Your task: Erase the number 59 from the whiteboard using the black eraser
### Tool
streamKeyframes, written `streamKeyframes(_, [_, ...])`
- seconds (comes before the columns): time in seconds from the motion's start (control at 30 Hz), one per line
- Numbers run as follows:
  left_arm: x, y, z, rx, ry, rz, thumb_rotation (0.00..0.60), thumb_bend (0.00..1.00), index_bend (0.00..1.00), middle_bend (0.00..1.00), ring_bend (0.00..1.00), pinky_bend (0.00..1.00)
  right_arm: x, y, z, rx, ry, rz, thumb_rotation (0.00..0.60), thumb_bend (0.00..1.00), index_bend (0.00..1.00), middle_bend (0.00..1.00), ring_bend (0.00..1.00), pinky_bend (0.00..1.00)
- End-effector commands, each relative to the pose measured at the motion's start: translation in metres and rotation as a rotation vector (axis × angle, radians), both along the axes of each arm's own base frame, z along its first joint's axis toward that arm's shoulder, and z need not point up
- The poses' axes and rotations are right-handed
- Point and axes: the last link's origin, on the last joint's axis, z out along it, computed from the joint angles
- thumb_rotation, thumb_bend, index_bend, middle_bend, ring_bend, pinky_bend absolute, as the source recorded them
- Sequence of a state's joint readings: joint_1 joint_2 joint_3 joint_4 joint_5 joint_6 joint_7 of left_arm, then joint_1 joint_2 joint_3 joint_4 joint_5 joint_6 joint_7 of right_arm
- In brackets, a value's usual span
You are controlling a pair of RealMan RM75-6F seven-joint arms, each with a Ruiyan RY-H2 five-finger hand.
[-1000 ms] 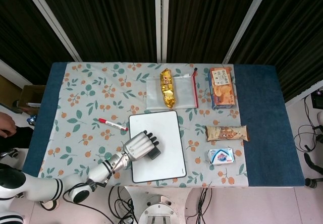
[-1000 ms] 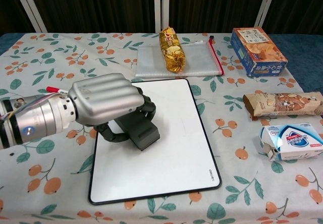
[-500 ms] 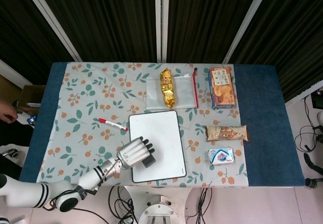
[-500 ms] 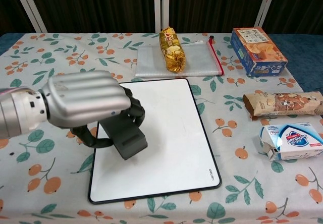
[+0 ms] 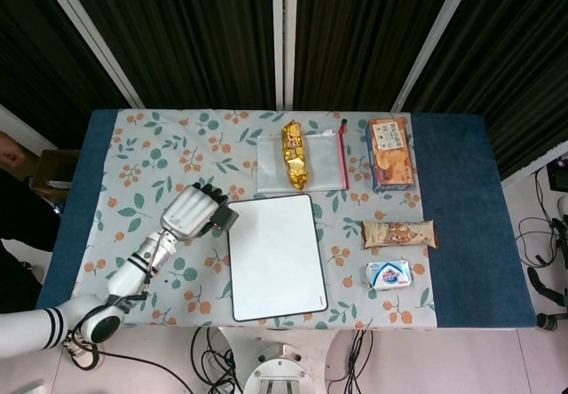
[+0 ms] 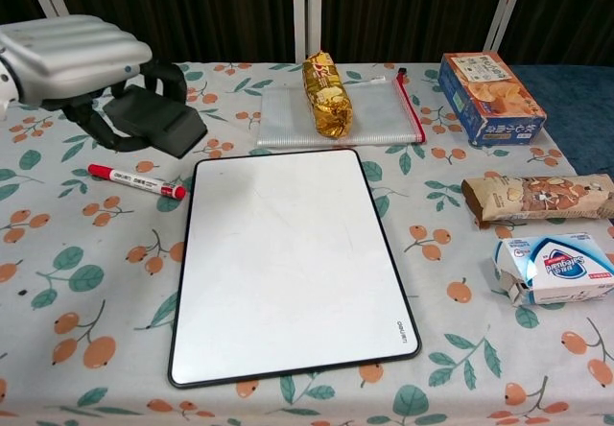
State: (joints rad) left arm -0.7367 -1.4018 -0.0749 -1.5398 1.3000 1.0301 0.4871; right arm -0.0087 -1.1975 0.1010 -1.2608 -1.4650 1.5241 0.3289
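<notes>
The whiteboard lies flat at the table's front middle, its white face blank with no writing visible. My left hand is raised above the cloth, up and to the left of the board's top-left corner. It holds the black eraser under its curled fingers. The eraser is off the board. My right hand appears in neither view.
A red marker lies on the floral cloth left of the board, under the raised hand. Behind the board are a clear zip pouch with a gold snack bag. A cracker box, snack bar and soap box sit right.
My left hand lifted the eraser off the board's lower left part and carried it back and to the left, off the board. The board is fully uncovered.
</notes>
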Motion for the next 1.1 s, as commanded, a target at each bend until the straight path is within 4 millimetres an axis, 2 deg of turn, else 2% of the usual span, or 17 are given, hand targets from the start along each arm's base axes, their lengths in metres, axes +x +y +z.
streamKeyframes(0.03, [-0.026, 0.027, 0.003, 0.051, -0.012, 0.105, 0.600, 0.43, 0.59, 0.48, 0.39, 0.45, 0.001, 0.000, -0.002, 0.004, 0.000, 0.002, 0.600, 0.22, 0.00, 0.00, 0.00, 0.00])
streamKeyframes(0.27, [-0.043, 0.059, -0.006, 0.079, 0.001, 0.188, 0.600, 0.43, 0.58, 0.48, 0.39, 0.45, 0.002, 0.002, -0.001, 0.001, 0.004, -0.002, 0.600, 0.22, 0.00, 0.00, 0.00, 0.00])
streamKeyframes(0.5, [-0.051, 0.071, -0.017, 0.086, 0.016, 0.222, 0.600, 0.43, 0.54, 0.47, 0.38, 0.44, -0.001, 0.004, 0.001, -0.006, 0.003, -0.011, 0.600, 0.22, 0.00, 0.00, 0.00, 0.00])
streamKeyframes(0.6, [-0.054, 0.071, -0.020, 0.082, 0.027, 0.215, 0.600, 0.41, 0.39, 0.40, 0.32, 0.39, -0.002, 0.005, 0.002, -0.006, 0.002, -0.016, 0.600, 0.22, 0.00, 0.00, 0.00, 0.00])
streamKeyframes(0.67, [-0.056, 0.070, -0.020, 0.083, 0.031, 0.215, 0.600, 0.35, 0.21, 0.28, 0.25, 0.34, -0.003, 0.004, 0.002, -0.006, 0.002, -0.017, 0.600, 0.22, 0.00, 0.00, 0.00, 0.00])
streamKeyframes(0.73, [-0.054, 0.070, -0.019, 0.091, 0.011, 0.208, 0.600, 0.29, 0.11, 0.18, 0.19, 0.31, -0.003, 0.004, 0.001, -0.006, 0.001, -0.015, 0.600, 0.22, 0.00, 0.00, 0.00, 0.00])
streamKeyframes(0.83, [-0.055, 0.070, -0.016, 0.102, -0.007, 0.198, 0.600, 0.24, 0.07, 0.12, 0.15, 0.29, -0.003, 0.003, 0.001, -0.003, 0.001, -0.013, 0.600, 0.22, 0.00, 0.00, 0.00, 0.00])
streamKeyframes(0.93, [-0.057, 0.067, -0.013, 0.089, -0.013, 0.202, 0.600, 0.23, 0.07, 0.12, 0.14, 0.28, -0.002, 0.003, 0.000, -0.002, 0.001, -0.009, 0.600, 0.22, 0.00, 0.00, 0.00, 0.00])
streamKeyframes(1.03, [-0.058, 0.061, -0.004, 0.100, -0.030, 0.191, 0.600, 0.21, 0.06, 0.12, 0.13, 0.28, -0.001, 0.002, 0.000, -0.002, 0.001, -0.004, 0.600, 0.22, 0.00, 0.00, 0.00, 0.00])
streamKeyframes(1.1, [-0.059, 0.051, 0.010, 0.128, -0.064, 0.179, 0.600, 0.20, 0.06, 0.11, 0.13, 0.27, 0.000, 0.002, 0.001, -0.007, -0.002, 0.000, 0.600, 0.22, 0.00, 0.00, 0.00, 0.00])
